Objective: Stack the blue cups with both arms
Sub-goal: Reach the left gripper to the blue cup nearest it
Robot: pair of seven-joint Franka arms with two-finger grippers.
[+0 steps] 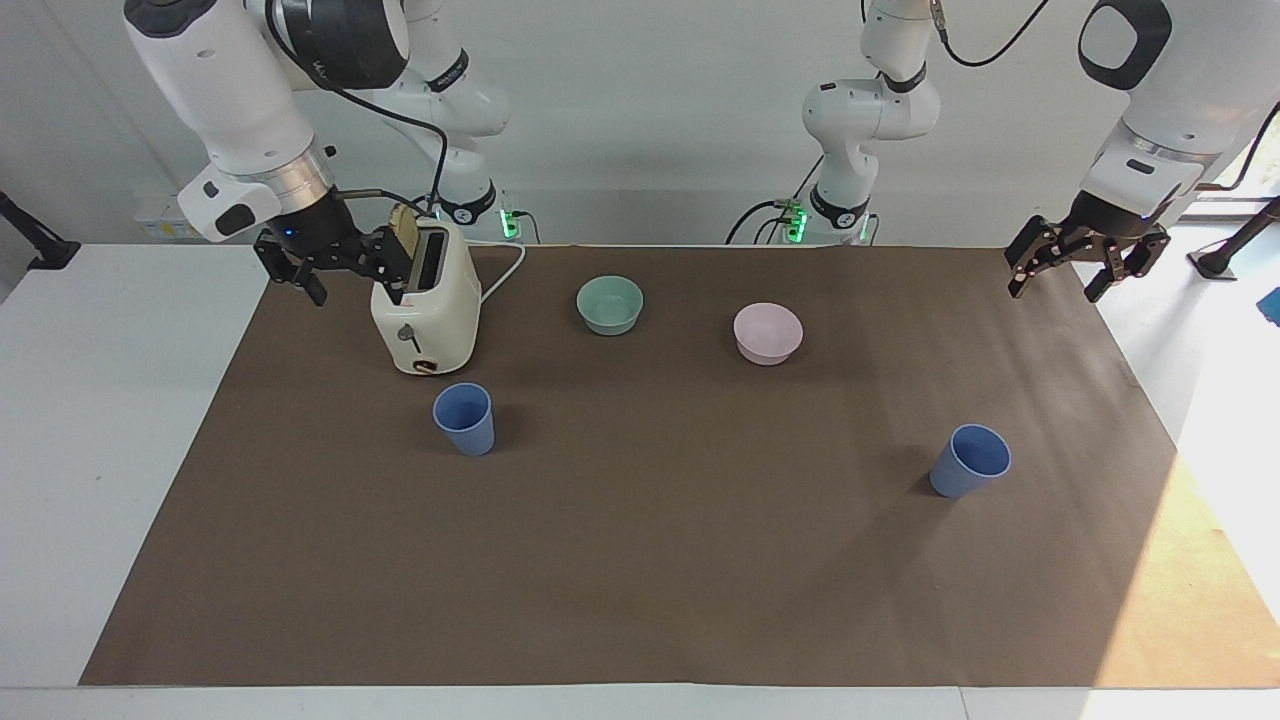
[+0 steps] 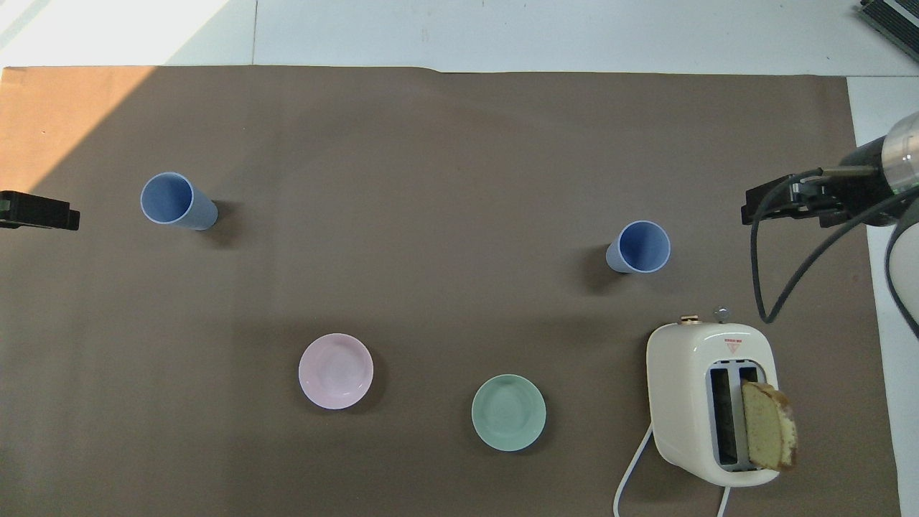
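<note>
Still at the reach step: both blue cups (image 1: 464, 418) (image 1: 970, 460) untouched on the surface (image 1: 640, 560), left tool (image 1: 1085, 263) wide open, right tool (image 1: 335, 268) apparently open beside the toaster (image 1: 425, 300); next, descending onto each cup.

The brown table cover (image 1: 640, 560) looks like matt paper, the blue cups (image 1: 464, 419) look like dull plastic, and the cream toaster (image 1: 425, 310) is smooth and shiny.

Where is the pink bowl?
The pink bowl sits on the brown mat, beside the teal bowl, toward the left arm's end, nearer the robots than both blue cups.
</note>
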